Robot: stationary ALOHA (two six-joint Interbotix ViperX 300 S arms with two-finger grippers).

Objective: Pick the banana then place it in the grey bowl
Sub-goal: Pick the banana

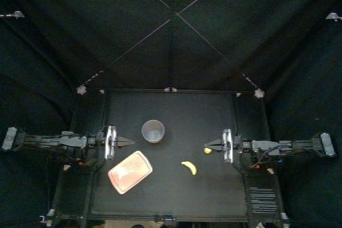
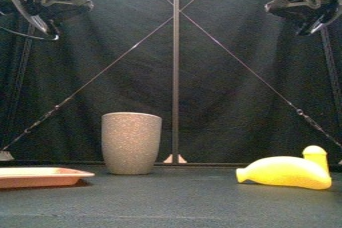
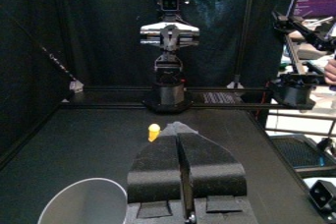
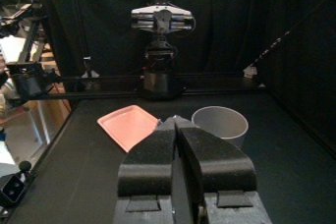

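Note:
A yellow toy banana (image 1: 190, 167) lies on the black table right of the middle, near and large at the right in the front view (image 2: 285, 171). The tall grey speckled cup (image 1: 152, 130) stands upright behind and to its left, also seen in the front view (image 2: 131, 143). My left gripper (image 1: 126, 143) hangs shut and holds nothing at the table's left side. The right gripper (image 1: 215, 146) is shut and holds nothing at the right side, behind the banana. Both hang high above the table. In the left wrist view a small yellow peg shows beyond the shut jaws.
A flat pink tray (image 1: 131, 171) lies at the front left, left of the banana and in front of the cup. In the right wrist view the tray (image 4: 129, 125) and the cup (image 4: 221, 123) show beyond the jaws.

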